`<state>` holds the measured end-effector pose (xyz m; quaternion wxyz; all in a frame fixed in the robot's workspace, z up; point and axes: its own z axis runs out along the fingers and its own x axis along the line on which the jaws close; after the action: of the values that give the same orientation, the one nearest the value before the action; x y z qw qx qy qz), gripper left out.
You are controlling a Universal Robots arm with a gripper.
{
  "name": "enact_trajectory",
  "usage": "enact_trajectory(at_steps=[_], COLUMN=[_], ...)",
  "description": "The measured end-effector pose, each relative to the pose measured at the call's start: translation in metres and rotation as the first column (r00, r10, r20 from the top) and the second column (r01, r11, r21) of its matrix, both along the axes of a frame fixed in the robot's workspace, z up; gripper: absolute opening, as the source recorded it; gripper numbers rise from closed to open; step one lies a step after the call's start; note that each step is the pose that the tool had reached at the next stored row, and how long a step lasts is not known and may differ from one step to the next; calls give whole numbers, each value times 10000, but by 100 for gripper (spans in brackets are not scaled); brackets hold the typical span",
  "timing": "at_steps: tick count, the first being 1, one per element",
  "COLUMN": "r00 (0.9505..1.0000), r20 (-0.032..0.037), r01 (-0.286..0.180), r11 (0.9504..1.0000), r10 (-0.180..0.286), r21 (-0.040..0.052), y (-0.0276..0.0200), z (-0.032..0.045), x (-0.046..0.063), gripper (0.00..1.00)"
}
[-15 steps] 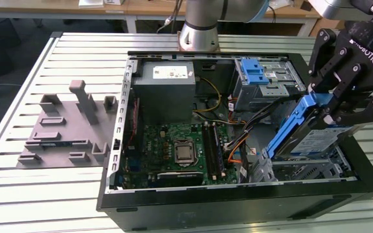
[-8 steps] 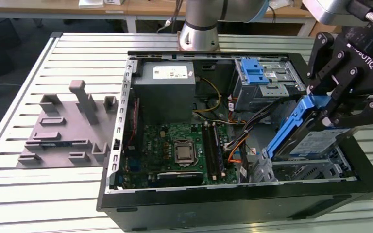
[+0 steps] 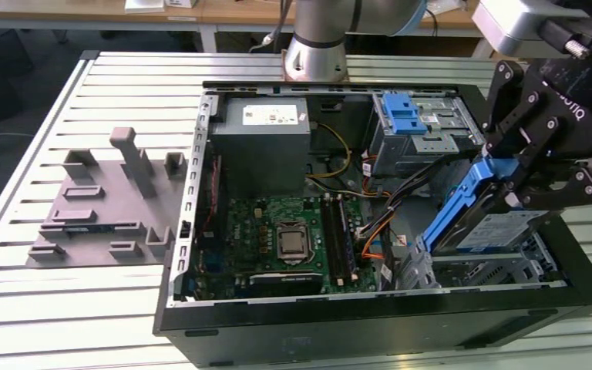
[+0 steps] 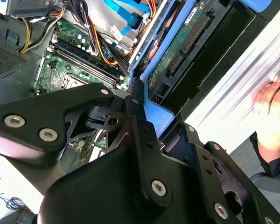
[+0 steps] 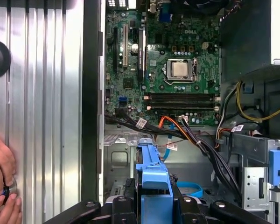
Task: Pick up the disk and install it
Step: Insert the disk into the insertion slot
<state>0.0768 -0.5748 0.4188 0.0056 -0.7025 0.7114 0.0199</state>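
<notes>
Currently one end effector is clamped on one disk, tilted over one open computer case on the ribbed metal tabletop, desks behind.

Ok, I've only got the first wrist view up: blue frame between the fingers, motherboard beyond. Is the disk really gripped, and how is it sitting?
Observer: Yes. In the exterior view the gripper is shut on the disk, which is tilted, not flat, over the computer case corner at the exterior view's right.
Operator: Is its lower end in the bay?
Observer: It reaches the grey metal bay there; I cannot tell whether it is seated.
Operator: Which face shows?
Observer: The blue-and-white label faces the exterior camera; the second wrist view shows its green circuit board side.
</notes>
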Motion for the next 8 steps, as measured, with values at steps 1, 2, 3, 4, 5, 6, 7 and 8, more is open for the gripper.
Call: enact_trajectory(at_steps=[1,2,3,4,5,6,7,8], r00=[10000,10000,10000,10000,10000,10000,10000,10000], r20=[0,0,0,0,0,0,0,0], r01=[0,0,0,0,0,0,0,1], r11=[10000,10000,10000,10000,10000,10000,10000,10000], r10=[0,0,0,0,0,0,0,-1], r21=[0,0,0,0,0,0,1,0], y=[0,0,0,0,0,0,0,0], z=[-10,-21,-32,-44,-55,-66,-78,-89], x=[0,0,0,0,0,0,0,0], gripper=[36,36,36,36,36,36,36,36])
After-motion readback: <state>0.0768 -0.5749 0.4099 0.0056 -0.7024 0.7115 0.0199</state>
